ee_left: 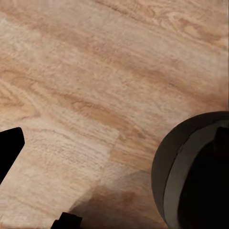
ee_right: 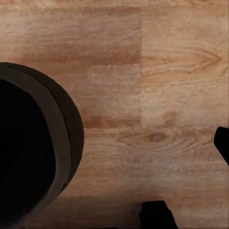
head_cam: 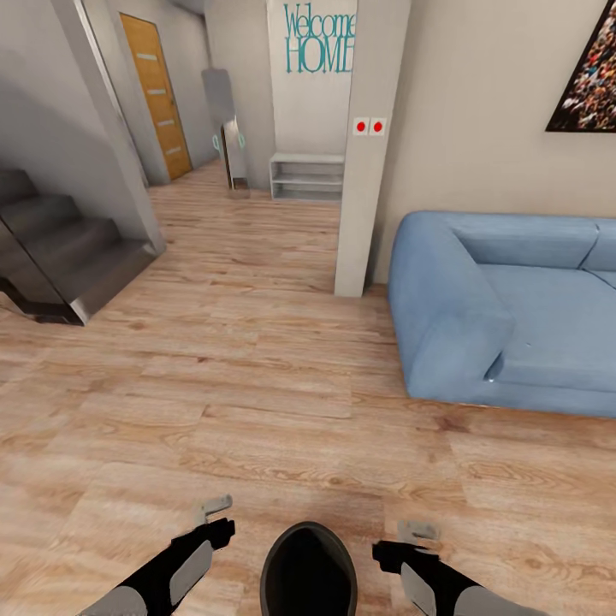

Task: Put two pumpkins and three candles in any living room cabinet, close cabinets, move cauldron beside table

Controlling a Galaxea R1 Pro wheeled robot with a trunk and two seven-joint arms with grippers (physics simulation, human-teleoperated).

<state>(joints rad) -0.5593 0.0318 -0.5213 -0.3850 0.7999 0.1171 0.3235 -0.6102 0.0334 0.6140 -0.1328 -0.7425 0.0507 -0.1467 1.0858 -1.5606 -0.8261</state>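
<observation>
The round matte-black cauldron (head_cam: pixel 308 569) sits low between the two arms in the head view, cut off by the lower edge so only its wide dark mouth and rim show; its inside is too dark to read. The left wrist view catches part of its bulging grey-black wall (ee_left: pixel 164 171) and the right wrist view another arc of its rim (ee_right: pixel 64 143), both over bare floor. The left gripper (head_cam: pixel 212 512) and the right gripper (head_cam: pixel 417 532) hover on either side of the pot, apart from it; their pale fingers are small and foreshortened, so I cannot tell whether either is spread or pressed together. The light wood-plank floor (head_cam: pixel 257 402) runs forward to a white square pillar (head_cam: pixel 368 171). A blue fabric sofa (head_cam: pixel 505 308) with rounded arms stands to the right, cropped at the edge. Dark grey glossy stairs (head_cam: pixel 60 257) rise at the left, beside a hallway with an orange wooden door (head_cam: pixel 156 94) and a low white shelf unit (head_cam: pixel 306 178).
</observation>
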